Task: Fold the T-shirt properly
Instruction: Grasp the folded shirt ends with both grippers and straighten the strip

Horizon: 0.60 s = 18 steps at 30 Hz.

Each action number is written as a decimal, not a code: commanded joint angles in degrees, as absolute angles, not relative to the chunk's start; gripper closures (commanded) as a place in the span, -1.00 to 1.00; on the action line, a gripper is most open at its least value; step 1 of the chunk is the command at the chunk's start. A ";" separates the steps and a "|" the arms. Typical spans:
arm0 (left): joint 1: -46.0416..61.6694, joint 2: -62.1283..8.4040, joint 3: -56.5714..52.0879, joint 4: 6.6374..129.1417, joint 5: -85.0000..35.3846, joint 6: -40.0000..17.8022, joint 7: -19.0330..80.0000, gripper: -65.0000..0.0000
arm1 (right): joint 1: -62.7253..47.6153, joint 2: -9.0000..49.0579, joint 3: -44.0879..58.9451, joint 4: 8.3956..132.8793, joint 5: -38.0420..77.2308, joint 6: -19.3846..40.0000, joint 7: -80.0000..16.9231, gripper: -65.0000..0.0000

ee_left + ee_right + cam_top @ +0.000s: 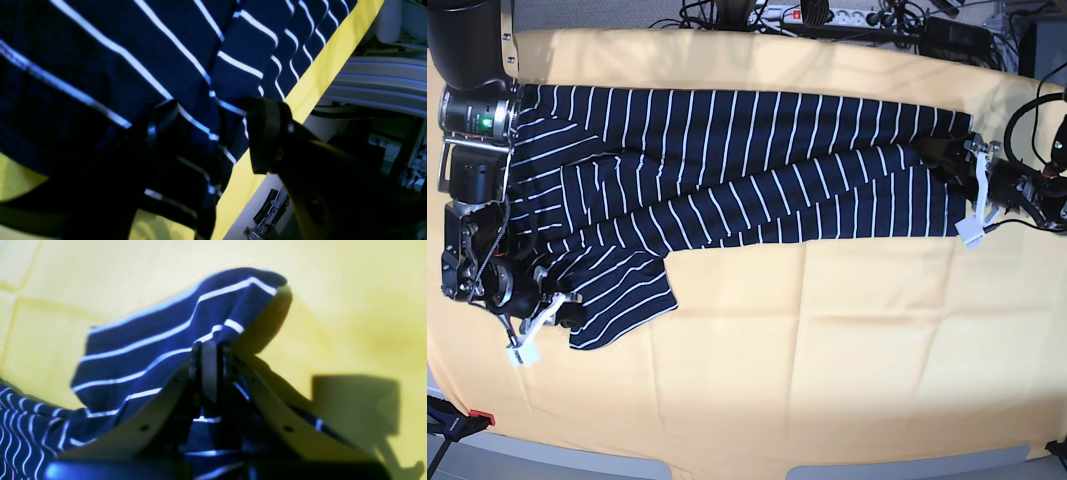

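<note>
The T-shirt, dark navy with thin white stripes, lies stretched across the far half of the table, one sleeve flap reaching toward the near left. My right gripper is shut on a bunched fold of that flap, which rises as a peak ahead of the fingertips. In the base view the right gripper sits at the shirt's near-left corner. My left gripper stands open, its dark fingers straddling the shirt's edge near the table side. From the base camera the left gripper is at the shirt's right end.
A yellow-orange cloth covers the table under the T-shirt. Cables and a power strip run along the far edge. A red clamp sits at the near-left corner. The table edge drops off just right of the left gripper.
</note>
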State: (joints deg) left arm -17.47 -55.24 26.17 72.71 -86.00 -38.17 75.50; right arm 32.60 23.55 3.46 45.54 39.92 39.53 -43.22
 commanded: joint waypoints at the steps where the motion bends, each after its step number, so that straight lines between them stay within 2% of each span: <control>1: -17.96 -55.86 26.13 72.73 -83.00 -37.95 76.27 -0.11 | 34.13 25.23 3.66 47.18 42.61 40.00 -43.92 1.00; 7: -18.90 -55.88 26.13 72.73 -83.02 -39.20 76.27 -0.11 | 29.41 28.05 3.66 58.22 55.81 40.00 -53.89 1.00; 18: -18.92 -55.88 26.13 72.73 -83.07 -39.44 76.27 -0.11 | 4.03 38.26 3.66 97.60 63.20 40.00 -55.40 1.00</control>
